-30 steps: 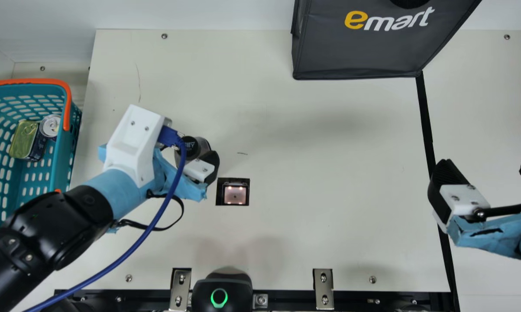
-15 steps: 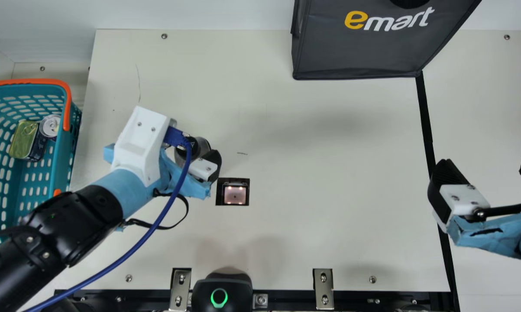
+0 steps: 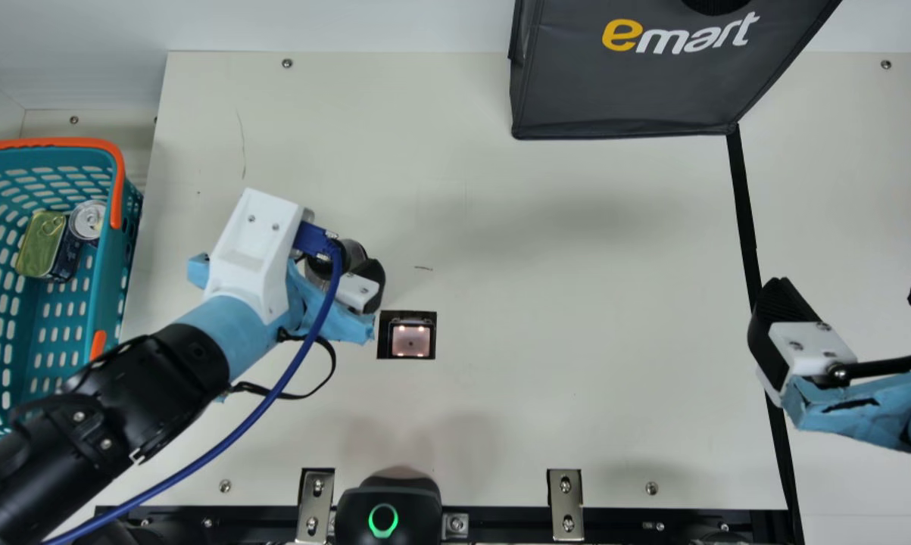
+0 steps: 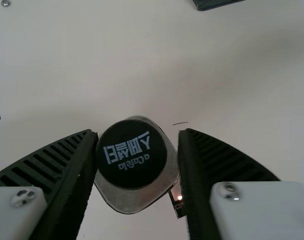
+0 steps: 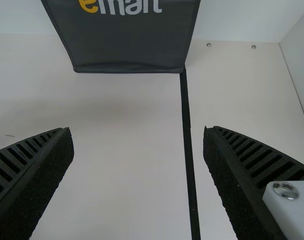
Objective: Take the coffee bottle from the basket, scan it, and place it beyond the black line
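In the main view my left gripper [image 3: 337, 266] is closing on the dark-capped coffee bottle [image 3: 354, 251], up and to the left of the scanner window [image 3: 411, 339]; the arm's white mount and blue cable hide part of both. The left wrist view has the bottle [image 4: 132, 155] between the two fingers of my left gripper [image 4: 138, 142], cap facing the camera, with a lit sliver of the scanner [image 4: 177, 199] beside it. My right gripper [image 3: 849, 288] is open over the black line [image 3: 744, 204]. In the right wrist view that gripper [image 5: 138, 131] has the black line [image 5: 187, 130] between its parted fingers.
The teal basket [image 3: 113, 284] stands at the left, holding a flat tin [image 3: 40, 242] and a round can [image 3: 88, 219]. A dark bag [image 3: 629, 91] is at the back, near the line's far end. A black device [image 3: 388, 503] sits at the front edge.
My left arm has swung slightly to the right and turned a little, while the bottle has stayed at nearly the same spot in its gripper. The right arm has not moved.
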Tool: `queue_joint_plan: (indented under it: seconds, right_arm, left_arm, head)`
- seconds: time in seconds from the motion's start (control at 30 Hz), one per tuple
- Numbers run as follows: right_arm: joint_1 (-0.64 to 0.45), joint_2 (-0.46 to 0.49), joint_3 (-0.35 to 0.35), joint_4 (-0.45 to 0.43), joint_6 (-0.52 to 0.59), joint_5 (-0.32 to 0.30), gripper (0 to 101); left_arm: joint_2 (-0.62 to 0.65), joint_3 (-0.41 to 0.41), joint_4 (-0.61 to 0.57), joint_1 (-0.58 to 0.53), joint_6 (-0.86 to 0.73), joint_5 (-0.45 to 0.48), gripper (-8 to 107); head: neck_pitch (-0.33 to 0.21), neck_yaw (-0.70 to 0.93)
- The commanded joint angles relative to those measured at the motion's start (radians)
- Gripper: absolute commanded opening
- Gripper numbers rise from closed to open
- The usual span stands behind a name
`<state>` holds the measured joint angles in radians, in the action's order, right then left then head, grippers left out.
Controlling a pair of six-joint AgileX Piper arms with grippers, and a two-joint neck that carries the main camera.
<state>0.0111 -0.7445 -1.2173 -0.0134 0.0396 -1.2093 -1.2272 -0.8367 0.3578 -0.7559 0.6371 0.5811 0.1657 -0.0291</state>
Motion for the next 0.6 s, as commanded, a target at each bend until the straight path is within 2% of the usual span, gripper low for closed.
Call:
queue_joint_plan:
  seconds: [0.0, 0.2, 0.4, 0.57]
  right_arm:
    - [0.000, 0.000, 0.000, 0.000, 0.000, 0.000, 91]
    - [0.000, 0.000, 0.000, 0.000, 0.000, 0.000, 91]
    - [0.000, 0.000, 0.000, 0.000, 0.000, 0.000, 91]
    - [0.000, 0.000, 0.000, 0.000, 0.000, 0.000, 91]
  left_arm:
    - [-0.002, 0.001, 0.006, -0.002, 0.010, -0.003, 50]
    - [-0.007, 0.001, 0.014, -0.010, 0.031, -0.007, 10]
    - [0.000, 0.001, -0.008, -0.010, 0.006, -0.013, 10]
    - [0.017, 0.007, -0.071, 0.006, -0.093, -0.029, 10]
  head:
    - [-0.027, 0.002]
    - [-0.027, 0.002]
    - [-0.027, 0.002]
    - [-0.027, 0.002]
